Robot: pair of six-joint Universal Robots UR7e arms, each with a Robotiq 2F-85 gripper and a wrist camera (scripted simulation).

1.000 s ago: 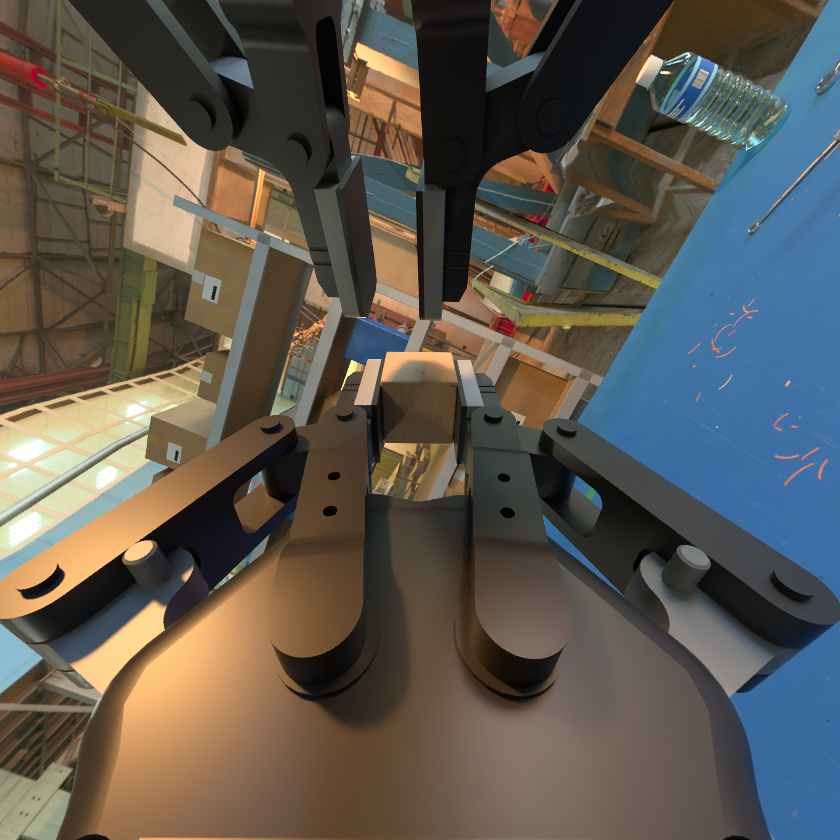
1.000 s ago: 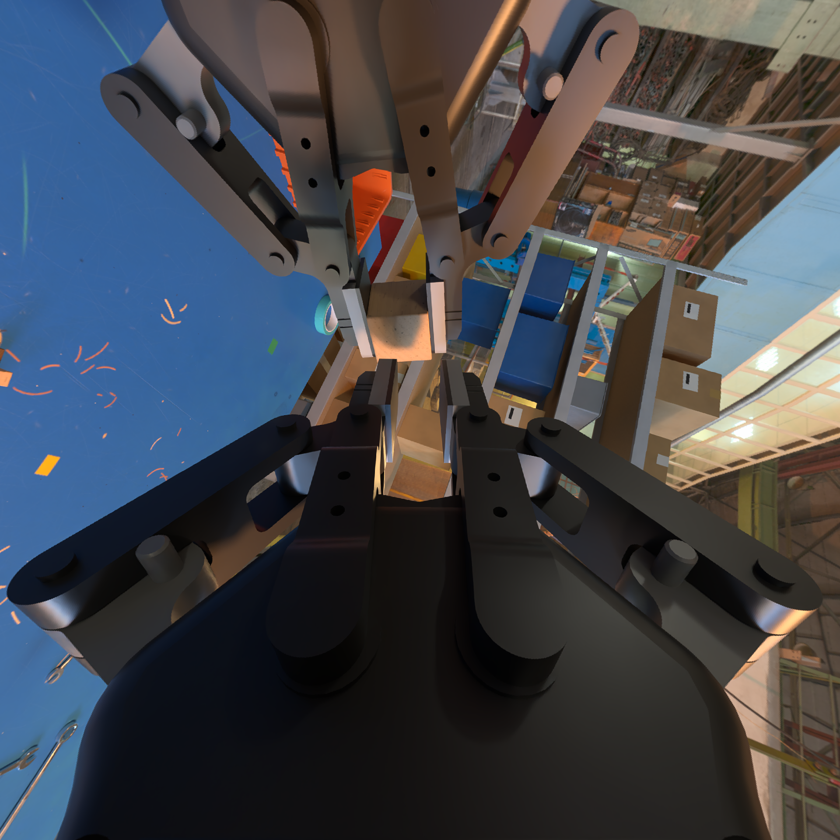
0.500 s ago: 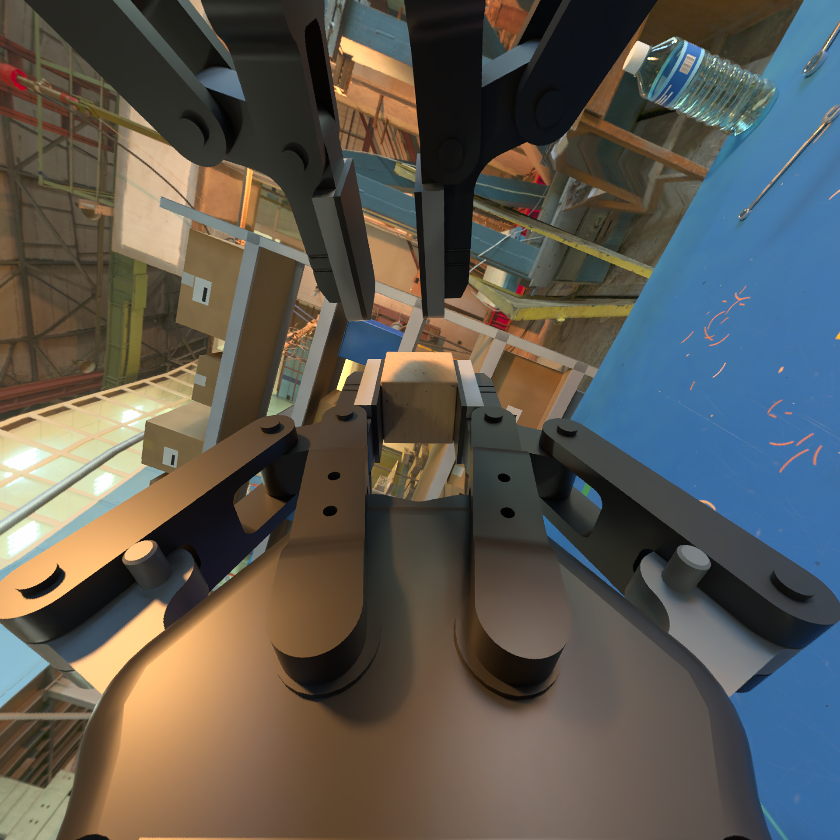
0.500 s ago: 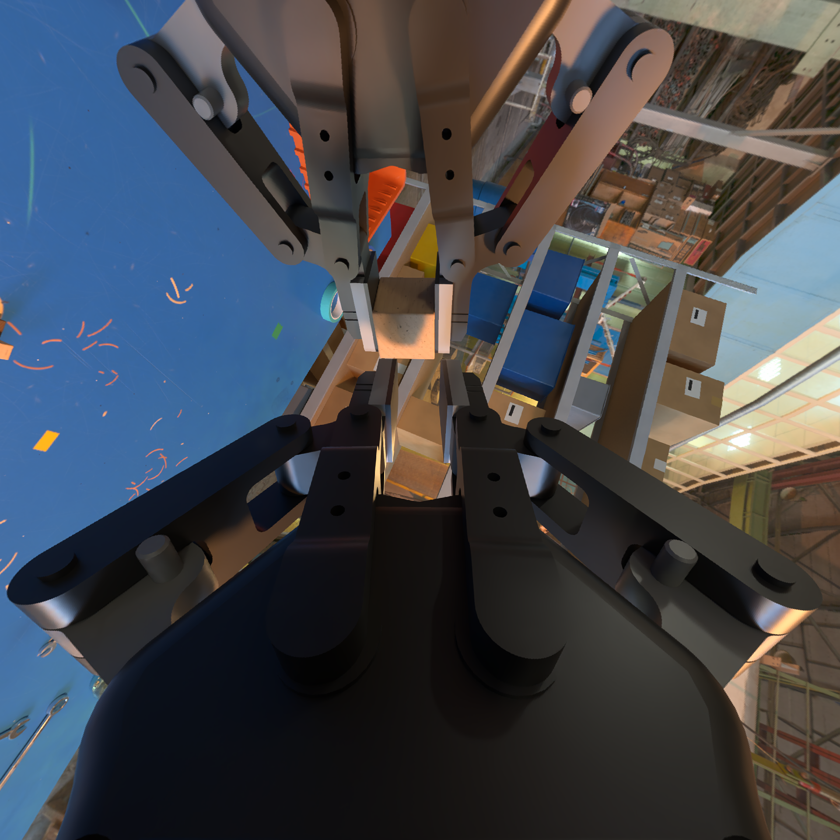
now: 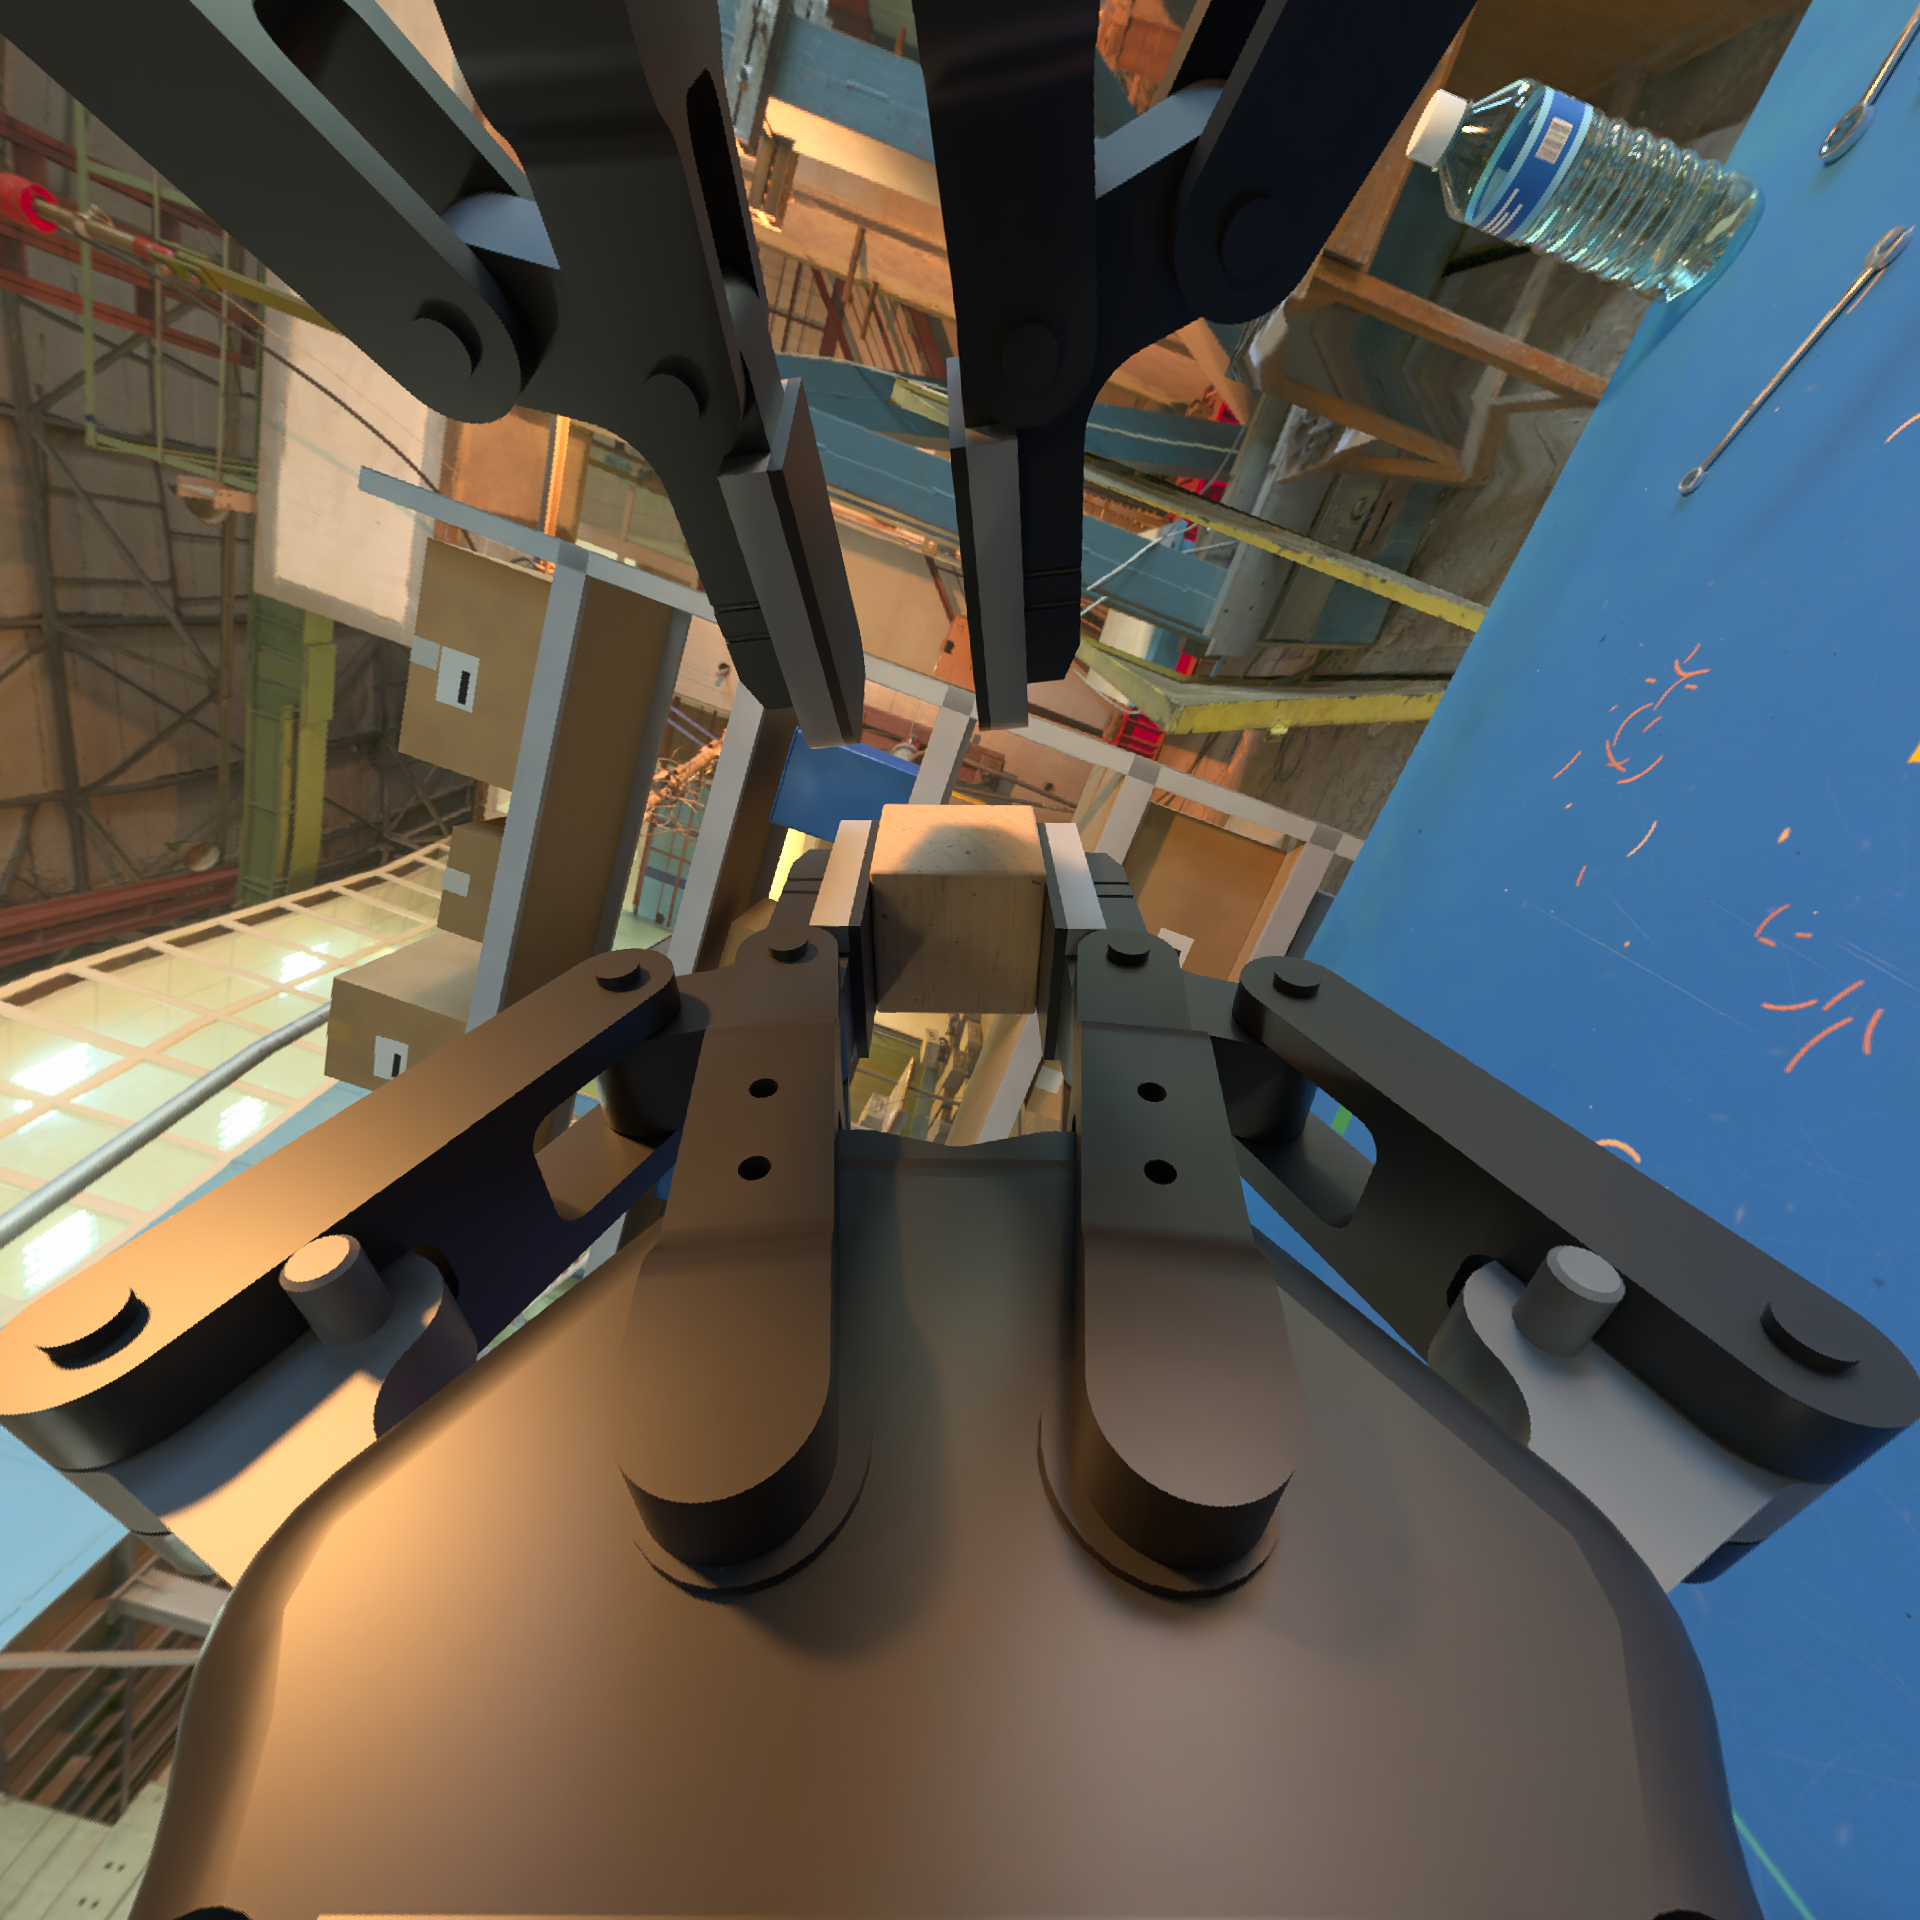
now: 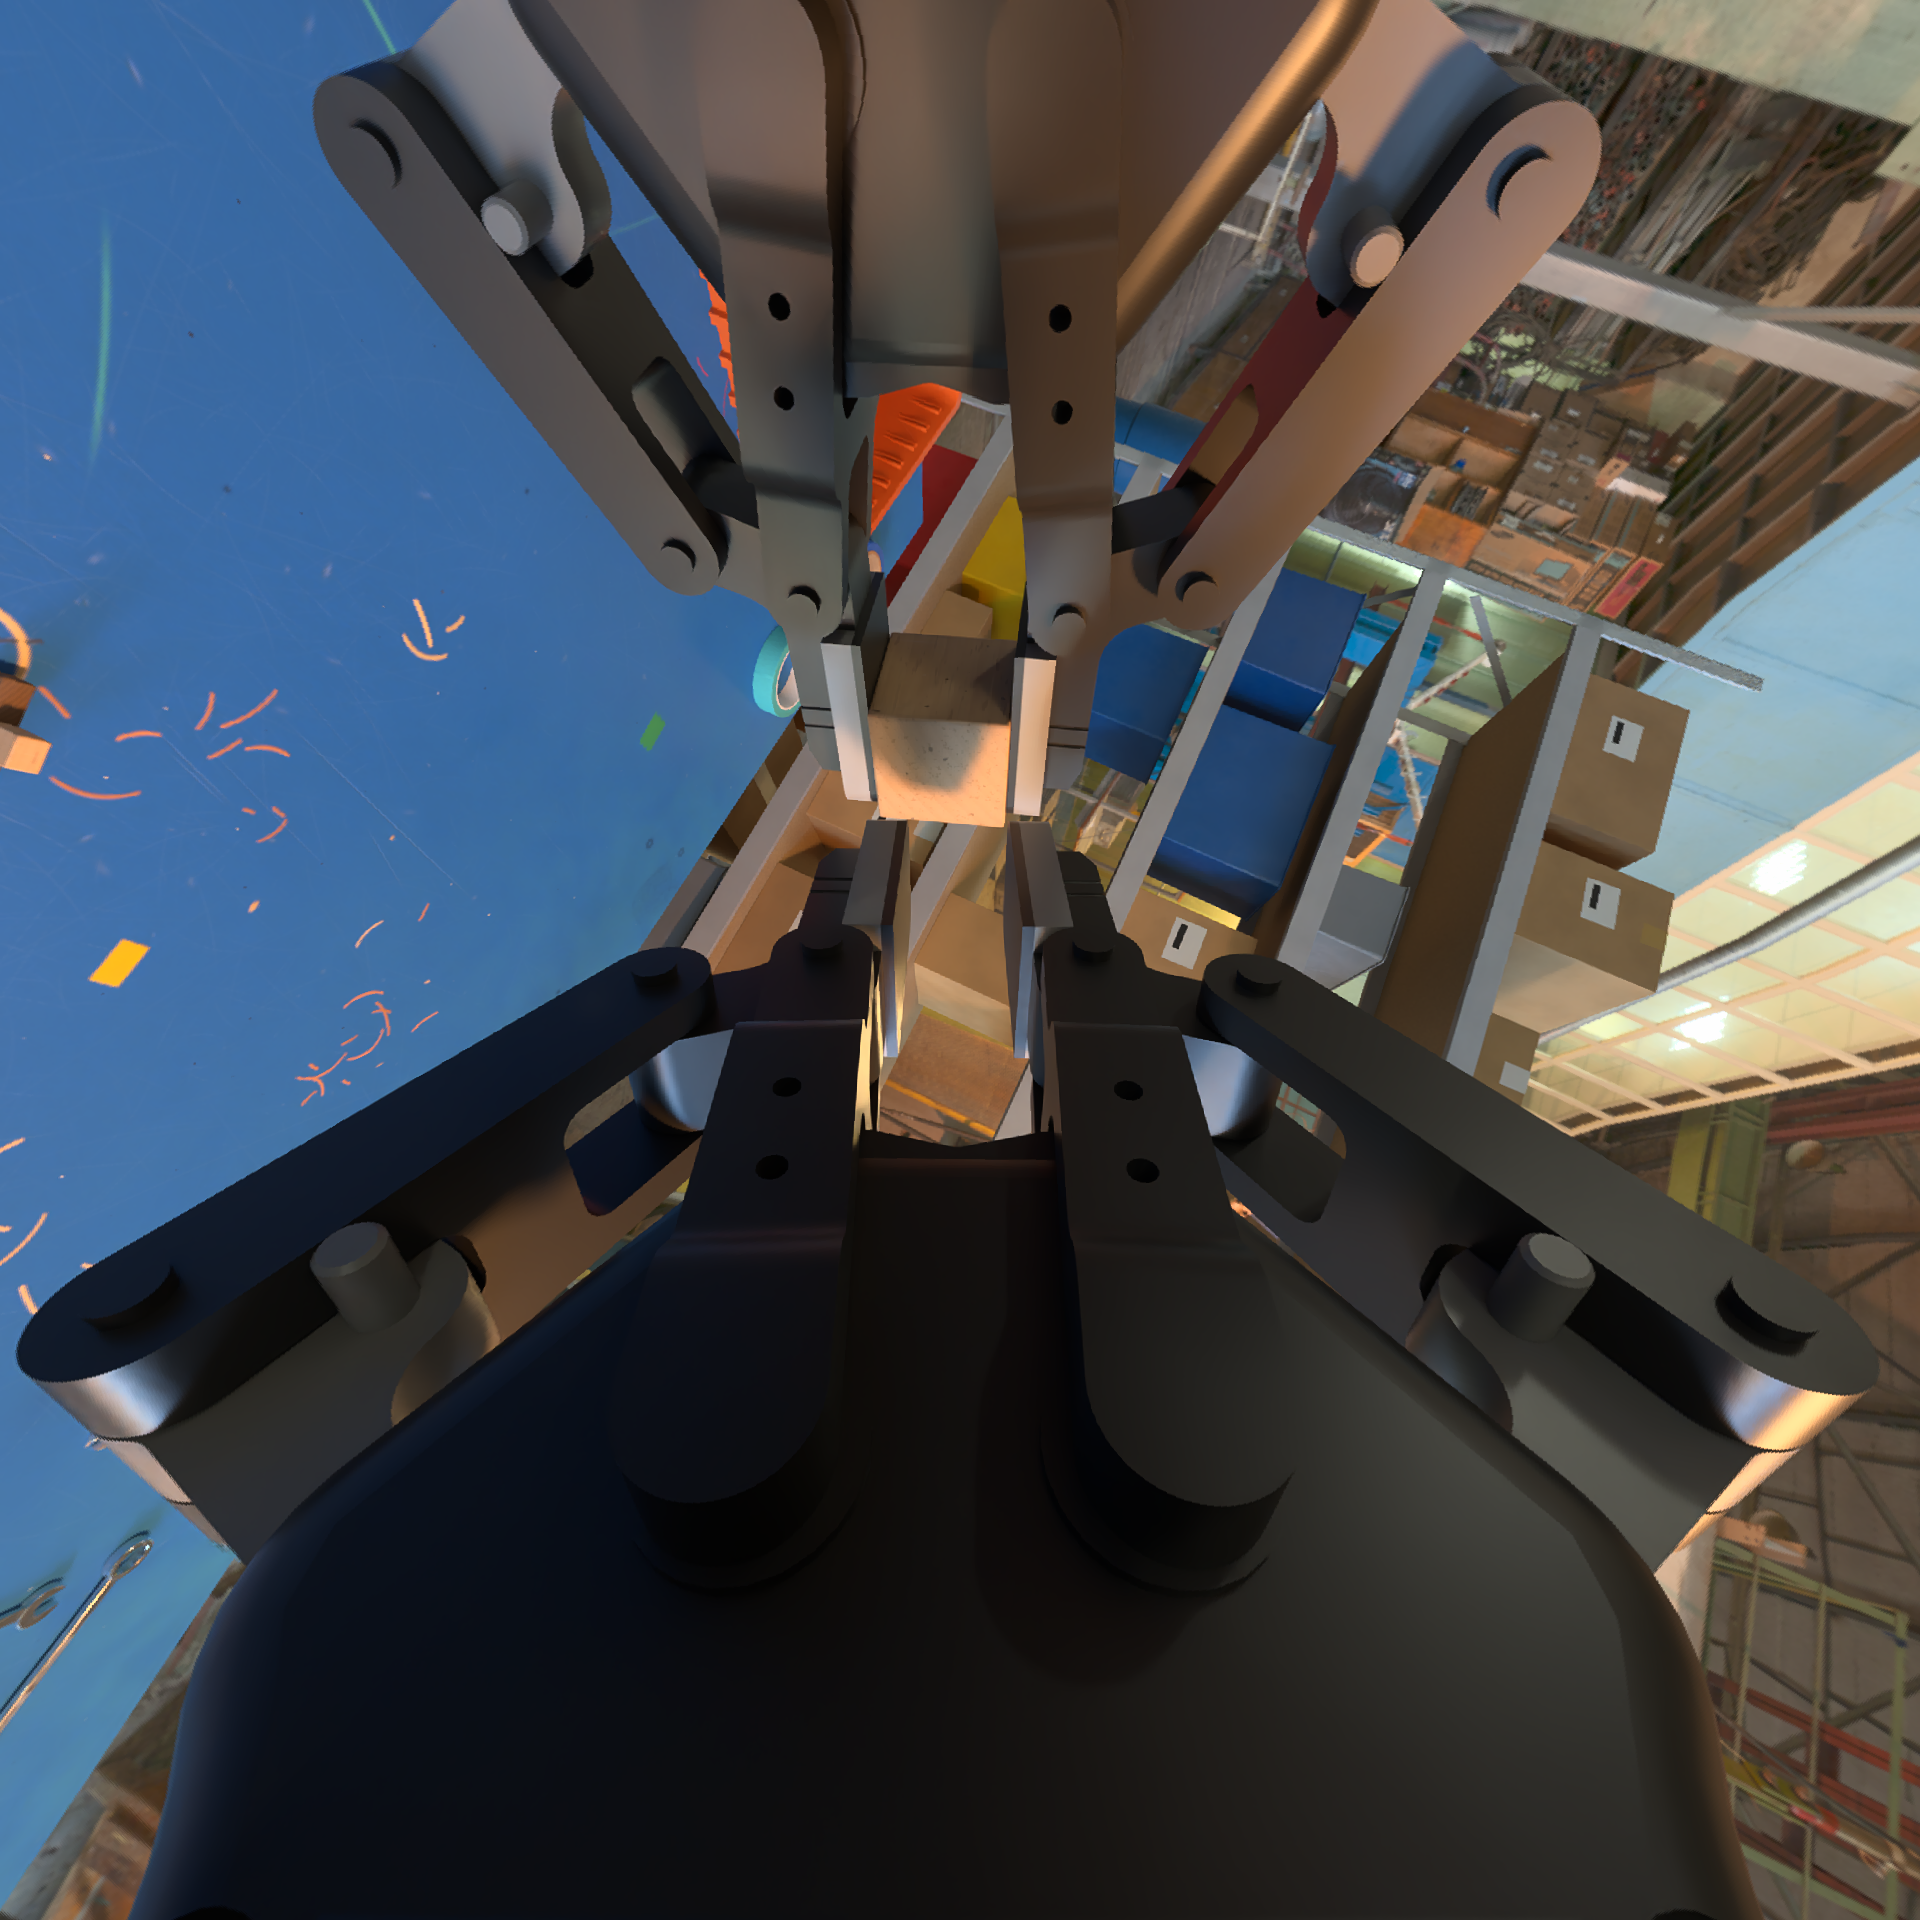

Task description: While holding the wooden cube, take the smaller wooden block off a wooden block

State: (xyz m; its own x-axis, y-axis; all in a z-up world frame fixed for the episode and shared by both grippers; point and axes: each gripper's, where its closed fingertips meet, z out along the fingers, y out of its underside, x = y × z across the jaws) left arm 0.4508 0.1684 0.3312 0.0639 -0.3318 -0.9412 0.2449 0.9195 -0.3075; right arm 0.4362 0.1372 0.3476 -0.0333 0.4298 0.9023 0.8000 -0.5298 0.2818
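Observation:
In the left wrist view my left gripper [image 5: 956, 862] is shut on the wooden cube [image 5: 956, 925], held in the air between its pads. My right gripper [image 5: 904, 707] faces it from above, jaws apart and empty, tips just short of the cube. In the right wrist view my right gripper [image 6: 956, 873] is open and empty. The left gripper [image 6: 940, 795] holds the cube [image 6: 940, 748] right in front of it. Small wooden blocks [image 6: 19, 743] show at the left edge on the blue table [image 6: 260, 468], mostly cut off.
A water bottle [image 5: 1590, 187] and a long wrench [image 5: 1787, 353] lie on the blue table [image 5: 1662, 935]. A teal tape roll [image 6: 771, 675], an orange object [image 6: 914, 436] and wrenches [image 6: 73, 1631] also lie on the table. Shelving with boxes fills the background.
Both grippers stay face to face while the background shifts. The bottle slides up and left in the left view. The left gripper and cube loom a little larger in the right view.

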